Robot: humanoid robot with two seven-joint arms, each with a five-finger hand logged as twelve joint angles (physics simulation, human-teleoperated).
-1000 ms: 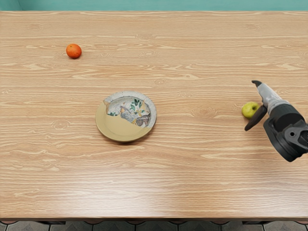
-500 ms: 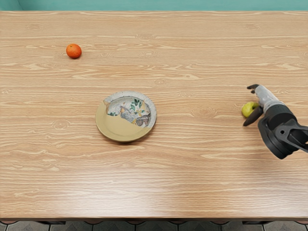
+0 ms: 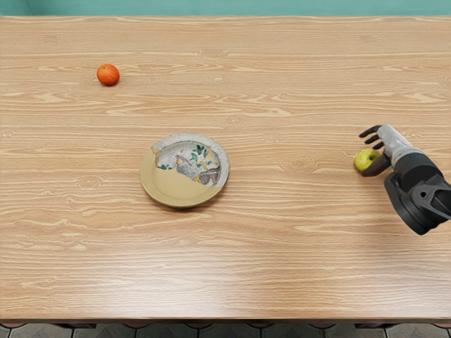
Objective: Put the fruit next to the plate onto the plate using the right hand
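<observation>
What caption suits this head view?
Open right hand closing in on a green fruit, well right of the plate.

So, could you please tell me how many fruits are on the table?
2: an orange far left; a green fruit at the right, by the right robot hand.

Wooden table [image 3: 282, 246], pale grain running left to right, filling nearly the whole frame. Upper left: a small orange [image 3: 108, 74]. Just left of centre: a patterned plate [image 3: 165, 190], flat on the wood. Far right, mid-height: a yellow-green fruit [image 3: 365, 160], well apart from the plate.
</observation>
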